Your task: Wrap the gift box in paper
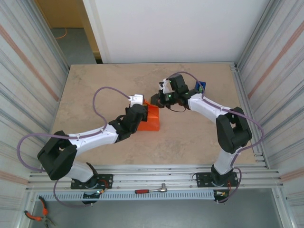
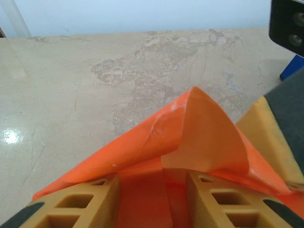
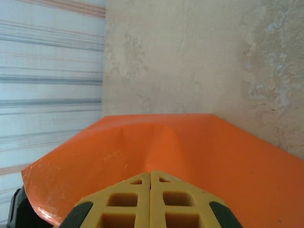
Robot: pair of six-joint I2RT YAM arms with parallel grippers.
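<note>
The orange paper (image 1: 153,121) sits mid-table as a folded-up bundle; the gift box is hidden under it. My left gripper (image 1: 142,114) reaches in from the left. Its jaws stand apart, part open, with the paper lying between and ahead of them (image 2: 152,179). A pale flap of paper (image 2: 204,133) rises to a peak just ahead. My right gripper (image 1: 159,100) comes in from the far right, shut (image 3: 150,174), pinching the paper (image 3: 190,142), which ridges up toward its tips. One right finger (image 2: 266,133) shows beside the flap.
A blue tape dispenser (image 1: 200,87) stands behind the right wrist, also visible as a blue corner (image 2: 292,66). Corrugated walls close in both sides. A ratchet (image 1: 152,190) and pliers (image 1: 35,216) lie below the table's near rail.
</note>
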